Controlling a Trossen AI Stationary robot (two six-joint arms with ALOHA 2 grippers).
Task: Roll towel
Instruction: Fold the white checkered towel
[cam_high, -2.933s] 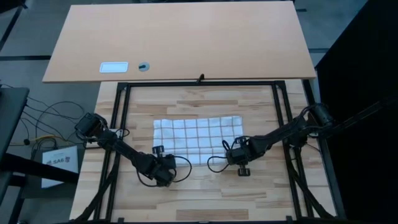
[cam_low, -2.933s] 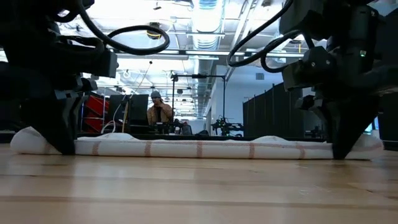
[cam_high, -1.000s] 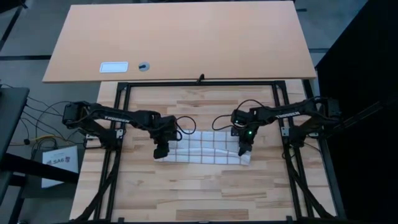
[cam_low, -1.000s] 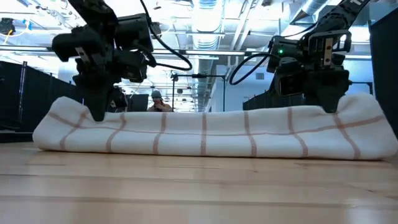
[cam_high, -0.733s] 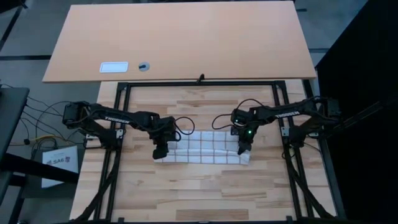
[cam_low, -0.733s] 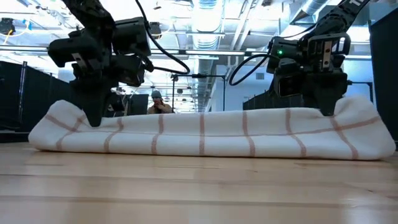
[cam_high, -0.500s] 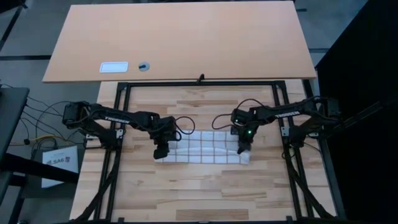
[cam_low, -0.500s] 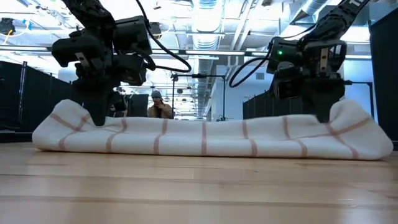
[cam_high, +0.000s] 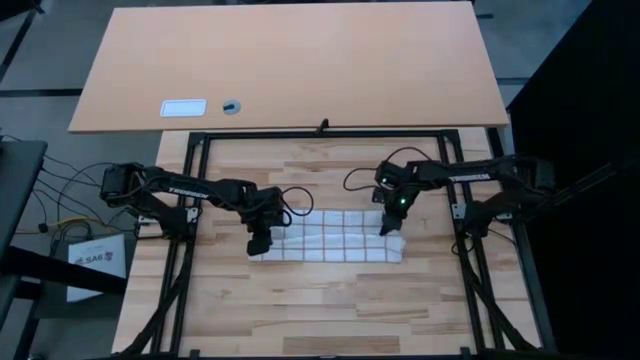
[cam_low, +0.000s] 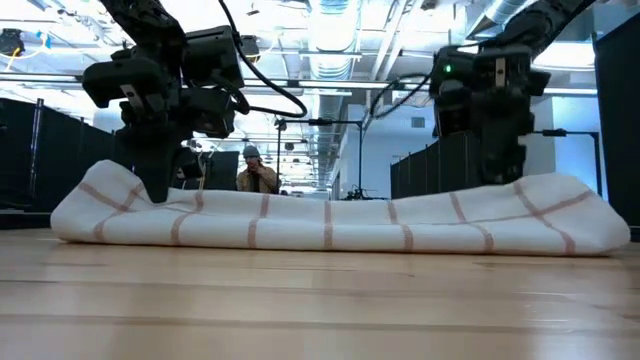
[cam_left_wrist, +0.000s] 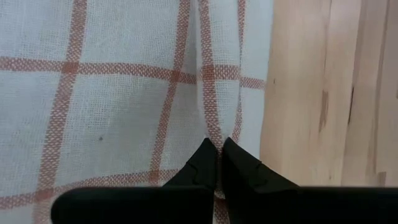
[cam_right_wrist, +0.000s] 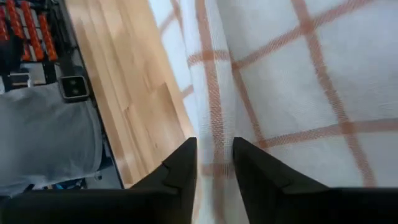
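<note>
A white cloth towel with reddish-brown check lines (cam_high: 327, 243) lies folded into a long band on the light wooden slatted table (cam_high: 320, 310). At its left end, the left gripper (cam_left_wrist: 219, 163) pinches a fold, fingers together. Above its right end, the right gripper (cam_right_wrist: 214, 163) stands slightly parted, holding nothing.

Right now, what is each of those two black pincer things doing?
Left tool: shut, pinching a fold of the white cloth towel with reddish-brown check lines.
Right tool: open, just above the towel, holding nothing.
</note>
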